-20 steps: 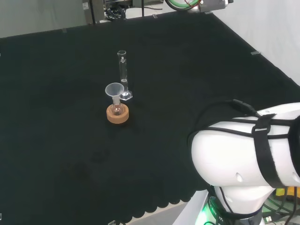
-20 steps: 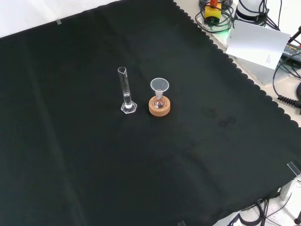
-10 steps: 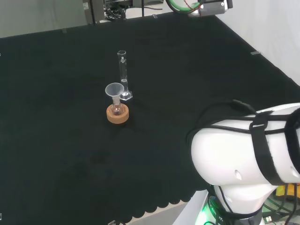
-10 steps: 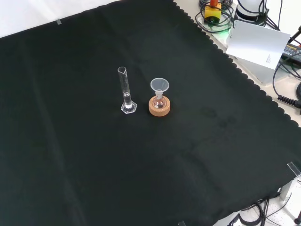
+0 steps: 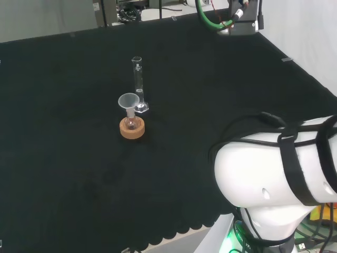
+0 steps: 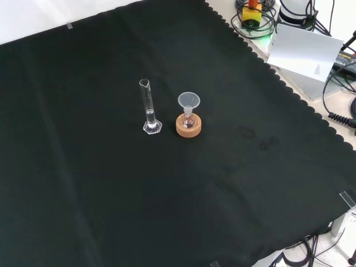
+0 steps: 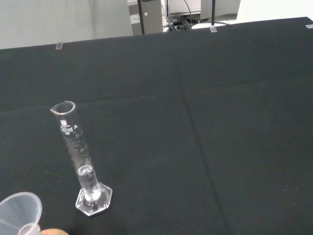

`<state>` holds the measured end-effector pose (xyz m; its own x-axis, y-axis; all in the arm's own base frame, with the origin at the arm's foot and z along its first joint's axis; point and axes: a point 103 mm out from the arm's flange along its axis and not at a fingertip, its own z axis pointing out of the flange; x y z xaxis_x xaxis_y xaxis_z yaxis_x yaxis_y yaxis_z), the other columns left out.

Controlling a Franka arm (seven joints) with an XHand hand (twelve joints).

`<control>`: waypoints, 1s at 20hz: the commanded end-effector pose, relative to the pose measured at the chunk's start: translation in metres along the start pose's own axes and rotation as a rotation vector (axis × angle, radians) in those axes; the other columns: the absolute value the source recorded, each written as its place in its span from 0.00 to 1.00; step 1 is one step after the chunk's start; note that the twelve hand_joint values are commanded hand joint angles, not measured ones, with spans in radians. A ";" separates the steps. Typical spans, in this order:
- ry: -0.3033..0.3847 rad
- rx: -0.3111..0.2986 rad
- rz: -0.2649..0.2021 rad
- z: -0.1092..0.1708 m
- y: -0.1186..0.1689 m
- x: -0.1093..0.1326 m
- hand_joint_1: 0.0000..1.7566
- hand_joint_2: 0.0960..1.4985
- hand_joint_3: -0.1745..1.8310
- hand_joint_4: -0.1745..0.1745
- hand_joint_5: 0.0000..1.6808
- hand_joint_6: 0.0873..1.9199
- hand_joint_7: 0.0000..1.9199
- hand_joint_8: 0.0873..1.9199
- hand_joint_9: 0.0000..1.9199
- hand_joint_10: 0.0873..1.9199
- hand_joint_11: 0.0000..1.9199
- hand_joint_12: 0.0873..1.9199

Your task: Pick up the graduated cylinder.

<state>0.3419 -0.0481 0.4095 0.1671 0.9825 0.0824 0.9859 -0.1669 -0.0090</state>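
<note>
Left of centre in the head view, a cork stand [image 5: 131,128] carries a small flask with a clear funnel [image 5: 128,101] in its neck. Just behind it the graduated cylinder [image 5: 138,84] stands upright on the black cloth [image 5: 79,179] (a little liquid at its bottom, wrist view). The hand holds neither flask nor cylinder; its state, open or closed, cannot be told.

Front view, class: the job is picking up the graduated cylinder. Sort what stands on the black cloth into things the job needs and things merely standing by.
Needed for the job:
- graduated cylinder, upright on its own base, untouched

Merely standing by:
- funnel, sitting in the neck of a small flask
- cork ring under that flask, just right of the cylinder and apart from it
</note>
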 end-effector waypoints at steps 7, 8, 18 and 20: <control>0.104 -0.044 -0.046 0.075 0.087 -0.009 0.06 0.80 0.23 0.41 0.19 0.00 0.05 0.27 0.18 0.32 0.11 0.70; 0.117 -0.050 -0.053 0.080 0.093 -0.008 0.07 0.80 0.23 0.41 0.19 0.00 0.05 0.27 0.18 0.32 0.11 0.70; 0.212 -0.002 -0.113 0.145 0.129 0.001 0.16 0.74 0.20 0.39 0.21 0.00 0.09 0.30 0.23 0.33 0.13 0.70; 0.215 0.011 -0.119 0.154 0.130 0.002 0.17 0.73 0.20 0.39 0.21 0.00 0.10 0.31 0.24 0.33 0.14 0.70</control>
<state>0.4448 -0.0565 0.2796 0.0804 0.9651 0.2493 0.9967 -0.0747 -0.0325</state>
